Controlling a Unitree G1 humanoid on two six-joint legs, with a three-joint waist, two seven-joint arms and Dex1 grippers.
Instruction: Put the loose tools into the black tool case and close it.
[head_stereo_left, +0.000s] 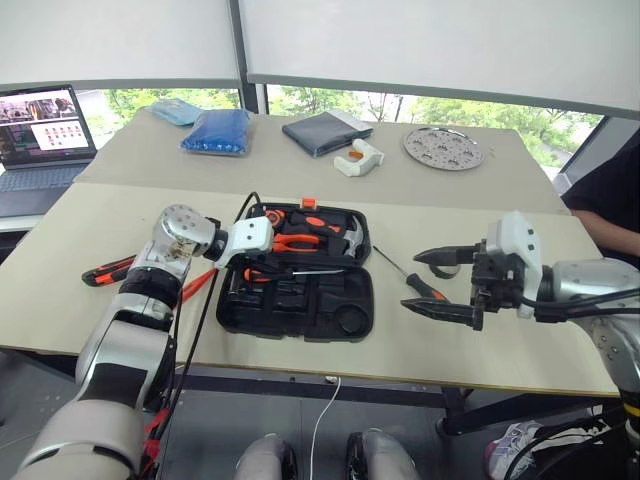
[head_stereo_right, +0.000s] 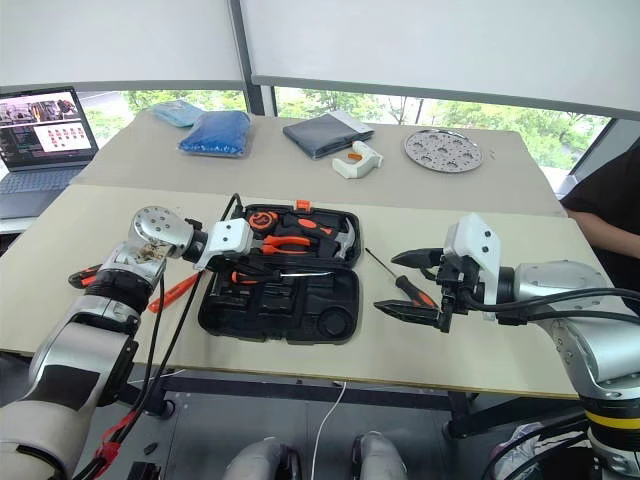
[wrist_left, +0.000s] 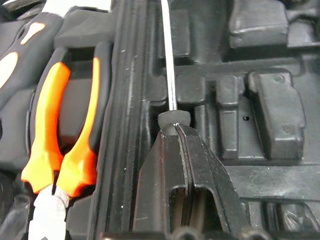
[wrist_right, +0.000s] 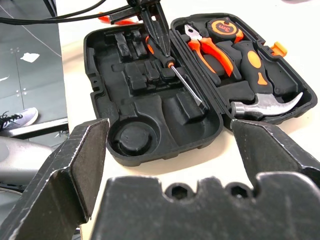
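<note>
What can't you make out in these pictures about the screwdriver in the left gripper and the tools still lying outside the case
- The screwdriver: in the left wrist view the shut fingers cover its handle; whether it is seated in a recess is unclear.
- Loose tools left of the black tool case: the left arm hides part of them, so type and count are uncertain.
- Screwdriver right of the case: the open right gripper overlaps its handle end.
- Small black tape roll: partly hidden by the right gripper's fingers.

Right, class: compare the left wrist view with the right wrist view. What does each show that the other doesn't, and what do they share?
Left wrist view alone: the left tool shut on a screwdriver, seen close up along its shaft.

Right wrist view alone: the open right tool, the hammer, the tape measure, the round recess.

Both: the black tool case, the orange-handled pliers, the screwdriver.
</note>
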